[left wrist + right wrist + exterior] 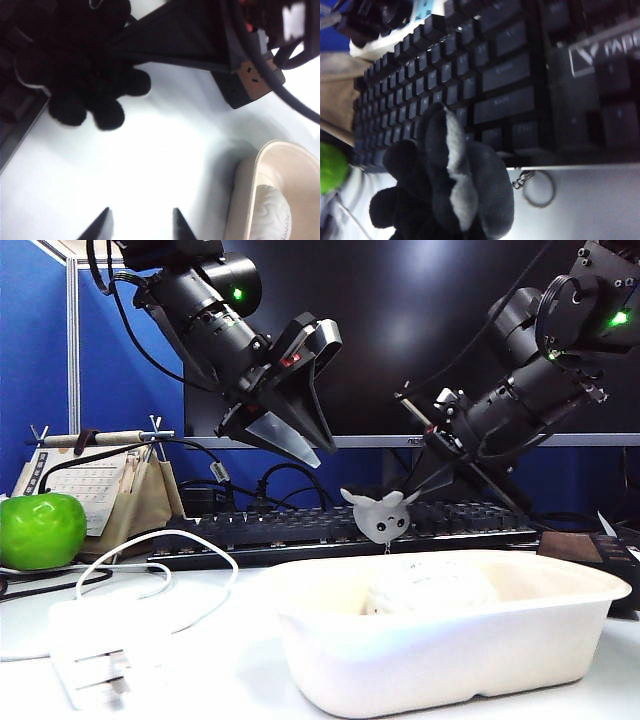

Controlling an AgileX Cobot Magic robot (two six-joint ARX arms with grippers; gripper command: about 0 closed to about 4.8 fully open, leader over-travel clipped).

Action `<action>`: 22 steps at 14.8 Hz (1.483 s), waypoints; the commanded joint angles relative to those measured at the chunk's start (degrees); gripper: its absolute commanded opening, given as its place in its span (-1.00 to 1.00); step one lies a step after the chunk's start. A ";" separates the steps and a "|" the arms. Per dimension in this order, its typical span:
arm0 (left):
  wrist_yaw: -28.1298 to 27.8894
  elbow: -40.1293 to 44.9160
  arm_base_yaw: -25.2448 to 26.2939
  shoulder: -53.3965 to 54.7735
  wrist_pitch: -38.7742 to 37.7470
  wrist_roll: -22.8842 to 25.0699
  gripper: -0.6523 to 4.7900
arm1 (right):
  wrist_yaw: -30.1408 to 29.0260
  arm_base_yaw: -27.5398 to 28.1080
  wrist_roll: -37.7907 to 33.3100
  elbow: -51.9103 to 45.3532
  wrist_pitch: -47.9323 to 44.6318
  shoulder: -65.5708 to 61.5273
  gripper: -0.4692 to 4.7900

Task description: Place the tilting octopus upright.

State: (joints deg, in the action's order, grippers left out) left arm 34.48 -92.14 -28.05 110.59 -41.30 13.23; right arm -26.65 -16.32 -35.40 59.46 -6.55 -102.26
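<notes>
Right gripper point(400, 502) is pinched shut on the octopus point(383, 516), which dangles under its fingertips above the keyboard point(300, 525), head down. Left gripper point(295, 445) hangs partly open. It's a thin pinch on soft plush, so I reckon it could slip out or flop over again when released.

free: table left of tub point(450, 640) | blocked: keyboard point(330, 530) behind
</notes>
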 commanded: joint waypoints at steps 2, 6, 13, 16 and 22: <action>0.46 -0.26 -0.04 -0.90 -1.03 -0.09 -0.17 | 2.12 0.02 11.74 0.02 0.90 1.09 -0.84; 0.31 -0.52 -0.04 -3.72 -1.46 -0.11 -0.17 | 7.58 0.07 20.74 0.02 2.51 2.71 -0.84; 0.52 -0.52 -0.04 -11.76 -1.49 -0.17 -0.17 | 18.21 -0.17 29.73 0.02 8.94 14.58 -0.84; 5.49 -0.52 -0.04 -14.69 -1.53 -0.46 -0.17 | 23.56 -0.83 34.23 0.02 15.15 19.80 -0.84; 13.38 -0.50 -0.04 -15.26 -4.11 -3.17 -0.17 | 58.58 -16.70 48.00 0.02 26.84 21.73 -0.84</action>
State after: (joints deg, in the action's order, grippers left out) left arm 47.37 -92.38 -28.08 95.53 -44.84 10.26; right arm 25.04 -31.73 9.89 59.33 21.52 -80.66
